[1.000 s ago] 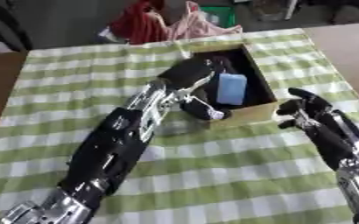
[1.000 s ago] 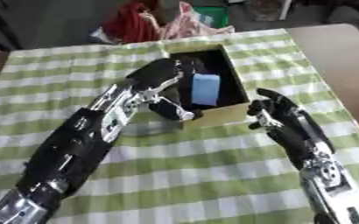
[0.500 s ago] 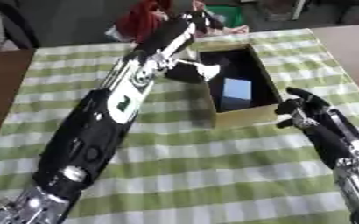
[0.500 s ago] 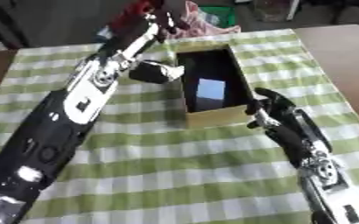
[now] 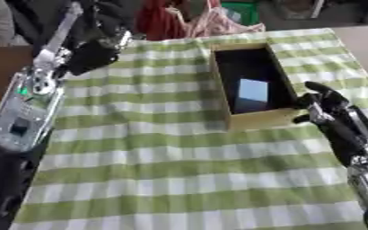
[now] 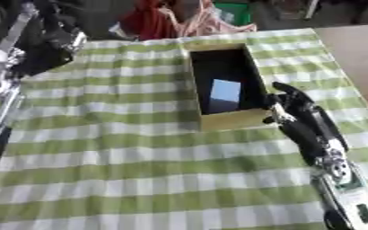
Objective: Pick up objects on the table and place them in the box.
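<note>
The left hand (image 5: 93,54) has swung clear to the cloth's far-left edge, its grasp unreadable, leaving the pale blue object (image 5: 251,94) in the box (image 5: 258,120), right hand (image 5: 322,104) relaxed alongside — drop made.

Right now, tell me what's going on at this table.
The robot is loading a box on the checked cloth. A pale blue object already lies inside. The right hand hovers at the box's near right corner. The left arm is raised at the far left, its hand hard to make out. No other loose objects show on the cloth.
</note>
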Controlling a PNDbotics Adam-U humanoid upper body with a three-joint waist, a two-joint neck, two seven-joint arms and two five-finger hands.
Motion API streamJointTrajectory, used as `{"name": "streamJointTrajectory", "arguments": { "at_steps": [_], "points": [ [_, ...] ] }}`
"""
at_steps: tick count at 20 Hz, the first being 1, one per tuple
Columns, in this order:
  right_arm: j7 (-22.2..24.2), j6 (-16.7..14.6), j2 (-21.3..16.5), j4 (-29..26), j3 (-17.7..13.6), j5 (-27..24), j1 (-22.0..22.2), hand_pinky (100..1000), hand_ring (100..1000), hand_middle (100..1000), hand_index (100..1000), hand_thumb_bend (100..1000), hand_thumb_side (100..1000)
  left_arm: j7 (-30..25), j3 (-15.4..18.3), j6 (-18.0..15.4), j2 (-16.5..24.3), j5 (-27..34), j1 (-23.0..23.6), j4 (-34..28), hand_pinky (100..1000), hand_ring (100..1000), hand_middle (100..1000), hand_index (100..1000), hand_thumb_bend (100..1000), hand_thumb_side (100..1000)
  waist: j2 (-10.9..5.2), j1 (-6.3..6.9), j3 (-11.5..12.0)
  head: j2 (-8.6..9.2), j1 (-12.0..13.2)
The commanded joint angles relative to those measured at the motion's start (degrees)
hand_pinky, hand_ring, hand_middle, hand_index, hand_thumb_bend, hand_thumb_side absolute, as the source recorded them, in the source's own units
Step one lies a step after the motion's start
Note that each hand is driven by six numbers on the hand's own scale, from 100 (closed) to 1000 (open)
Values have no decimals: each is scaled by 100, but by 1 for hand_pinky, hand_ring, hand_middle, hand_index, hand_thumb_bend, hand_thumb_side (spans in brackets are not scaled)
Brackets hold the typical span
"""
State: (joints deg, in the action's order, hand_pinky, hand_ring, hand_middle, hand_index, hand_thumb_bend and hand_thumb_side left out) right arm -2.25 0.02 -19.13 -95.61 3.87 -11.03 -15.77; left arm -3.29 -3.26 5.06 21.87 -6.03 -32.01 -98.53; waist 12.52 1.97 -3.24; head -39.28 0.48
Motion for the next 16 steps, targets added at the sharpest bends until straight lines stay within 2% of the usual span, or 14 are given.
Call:
{"name": "streamJointTrajectory", "arguments": {
  "at_steps": [1, 7, 16],
  "points": [
    [-119, -40, -170, -212, -137, 60, -18, 579, 725, 631, 887, 121, 436, 173, 363, 77, 202, 284, 264, -327, 542, 716, 708, 811, 173, 405, -82, -26, 38, -85, 16],
    [-342, -82, -176, -329, -267, 40, 32, 581, 736, 646, 887, 100, 439, 433, 668, 90, 74, 547, 977, -529, 532, 710, 699, 807, 162, 414, -94, -50, 122, -215, 108],
    [-603, -126, -138, -499, -356, 23, 65, 599, 788, 706, 887, 100, 437, 591, 870, 151, -302, 697, 1490, -628, 527, 712, 699, 805, 163, 432, -78, -77, 190, -441, 206]
  ]
}}
